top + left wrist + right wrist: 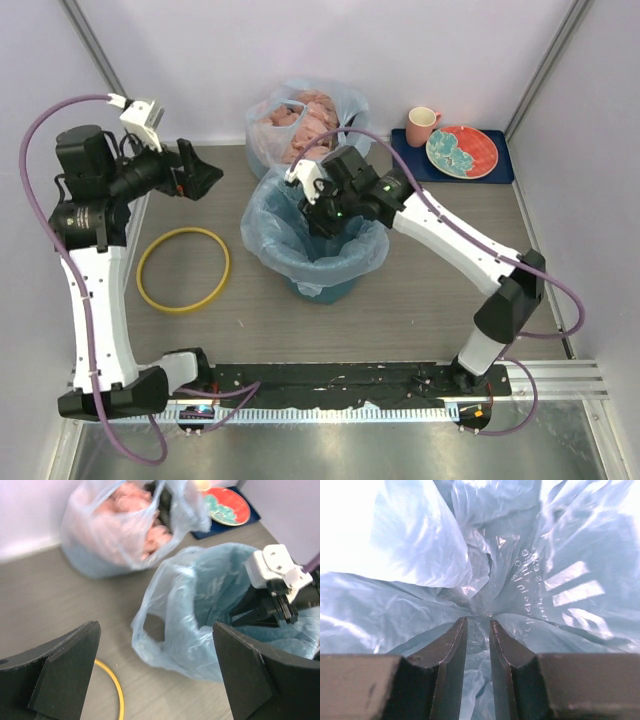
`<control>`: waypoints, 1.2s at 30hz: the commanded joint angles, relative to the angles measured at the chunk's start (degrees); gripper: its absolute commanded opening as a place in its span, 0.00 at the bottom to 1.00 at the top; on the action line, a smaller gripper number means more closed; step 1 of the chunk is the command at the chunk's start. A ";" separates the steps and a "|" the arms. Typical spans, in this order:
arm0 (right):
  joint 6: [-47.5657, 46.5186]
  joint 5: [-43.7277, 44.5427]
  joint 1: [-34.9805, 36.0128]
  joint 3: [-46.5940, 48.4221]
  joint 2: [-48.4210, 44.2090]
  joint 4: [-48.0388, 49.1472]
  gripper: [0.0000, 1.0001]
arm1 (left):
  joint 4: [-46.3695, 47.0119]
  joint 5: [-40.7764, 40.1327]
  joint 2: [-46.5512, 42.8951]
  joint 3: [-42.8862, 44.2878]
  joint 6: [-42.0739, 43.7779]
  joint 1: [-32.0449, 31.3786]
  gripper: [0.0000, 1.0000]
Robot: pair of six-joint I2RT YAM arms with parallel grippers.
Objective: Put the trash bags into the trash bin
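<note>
On the grey surface (420,300), the light-blue trash bag (266,218) lies open over the mouth of the teal trash bin (335,291), its film spilling down the outside. The right end effector (478,619) reaches down inside, jaws slightly apart and opening. The left end effector (205,172) hangs wide open, holding nothing, left of the bin and above a yellow ring (139,270) lying flat.
</note>
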 commanded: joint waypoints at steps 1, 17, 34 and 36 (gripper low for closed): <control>5.07 -0.81 -1.98 6.01 -5.96 0.29 0.33 | -6.72 3.05 2.23 8.69 9.53 -8.13 1.00; 24.08 -3.89 -28.70 -3.12 -22.49 6.44 0.83 | -28.03 -29.74 33.60 18.31 26.87 -48.06 0.50; 26.80 -7.84 -31.43 -5.23 -24.52 7.32 0.85 | -27.60 -39.33 46.35 4.95 29.95 -50.17 0.43; 26.89 -8.11 -31.43 -5.32 -24.52 7.32 0.85 | -27.25 -39.42 47.32 3.99 30.03 -50.70 0.44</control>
